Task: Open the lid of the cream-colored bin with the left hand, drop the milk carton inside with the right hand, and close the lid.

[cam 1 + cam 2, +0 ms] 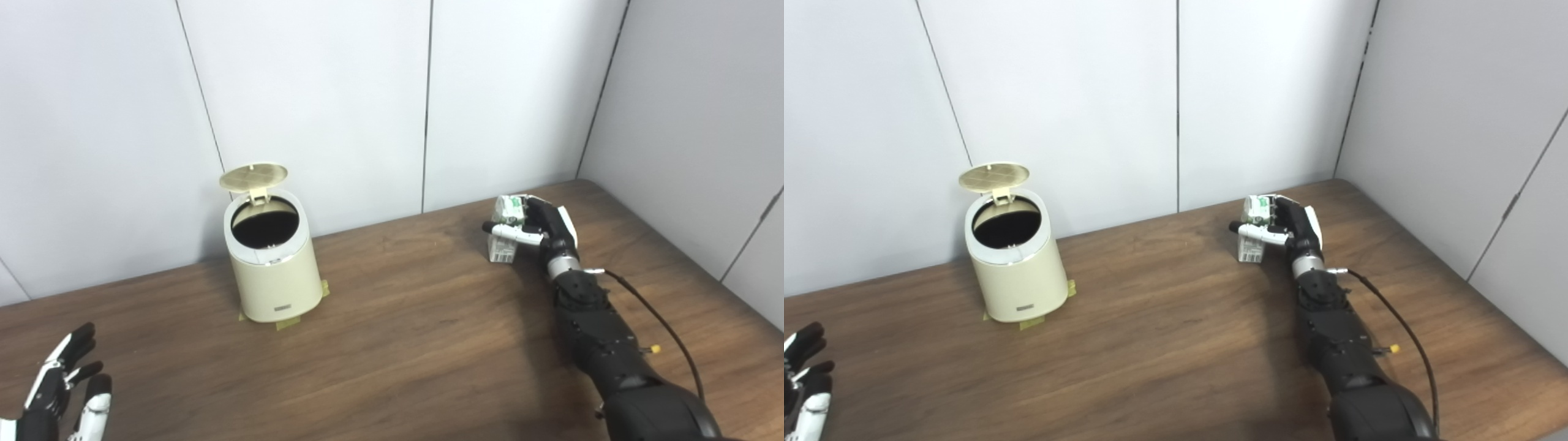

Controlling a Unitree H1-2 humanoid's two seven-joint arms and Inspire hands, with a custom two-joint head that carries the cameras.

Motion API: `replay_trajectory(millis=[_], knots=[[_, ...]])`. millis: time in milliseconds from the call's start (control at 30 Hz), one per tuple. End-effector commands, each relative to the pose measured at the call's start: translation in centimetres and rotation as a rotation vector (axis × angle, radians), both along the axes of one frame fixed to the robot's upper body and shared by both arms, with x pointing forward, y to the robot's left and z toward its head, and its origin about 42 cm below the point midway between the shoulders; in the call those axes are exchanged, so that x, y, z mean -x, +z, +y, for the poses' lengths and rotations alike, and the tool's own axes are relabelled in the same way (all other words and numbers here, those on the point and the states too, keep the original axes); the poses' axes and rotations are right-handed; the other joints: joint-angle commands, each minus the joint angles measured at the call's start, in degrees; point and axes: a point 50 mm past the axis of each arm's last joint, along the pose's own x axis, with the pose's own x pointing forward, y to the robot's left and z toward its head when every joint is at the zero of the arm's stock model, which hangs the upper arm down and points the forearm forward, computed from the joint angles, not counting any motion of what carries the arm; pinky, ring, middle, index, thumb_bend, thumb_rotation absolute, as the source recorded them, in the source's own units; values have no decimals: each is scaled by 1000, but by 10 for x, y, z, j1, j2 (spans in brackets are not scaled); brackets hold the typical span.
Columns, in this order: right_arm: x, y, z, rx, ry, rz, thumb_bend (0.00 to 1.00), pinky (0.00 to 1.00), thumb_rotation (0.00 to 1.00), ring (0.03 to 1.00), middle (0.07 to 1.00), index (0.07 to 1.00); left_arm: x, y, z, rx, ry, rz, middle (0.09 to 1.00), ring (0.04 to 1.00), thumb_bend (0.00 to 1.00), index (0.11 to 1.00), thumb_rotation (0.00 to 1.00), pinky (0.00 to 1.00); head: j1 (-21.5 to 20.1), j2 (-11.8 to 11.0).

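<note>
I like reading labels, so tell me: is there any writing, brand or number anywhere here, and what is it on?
Nothing can be read.
Small plate low on the front of the bin: too small to read.
Green print on the milk carton in the right hand: blurred and partly covered.

Two head cameras sitting side by side, looking down and forward over the table [392, 343], facing the wall panels, both sharing the bin [274, 269] and right hand [1295, 229], mid-range.

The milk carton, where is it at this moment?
The milk carton stands on the table at its far right, near the back wall, with the right hand closed around it, well to the right of the open cream-colored bin.
</note>
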Motion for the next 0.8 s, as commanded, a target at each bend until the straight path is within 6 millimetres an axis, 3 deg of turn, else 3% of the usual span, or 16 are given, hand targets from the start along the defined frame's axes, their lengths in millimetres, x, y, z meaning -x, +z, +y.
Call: replay_trajectory(millis=[0,167,567,767], knots=[[-17,34,-7,37,-12,-109,515,419,0,439,529,483,0,-8,9,-29,17,10,871,860,398,849,666,755,0,0],[-18,33,-7,42,-13,-113,515,420,0,437,526,484,-1,-9,9,-37,24,14,871,861,352,852,672,755,-3,-2],[-19,31,-5,43,-2,-123,515,431,0,439,527,482,-5,-12,8,-46,20,25,881,862,356,863,683,748,-1,-6],[-17,52,18,94,1,-203,519,397,0,443,505,483,-5,-15,2,-57,18,20,882,853,356,864,680,735,18,-10]])
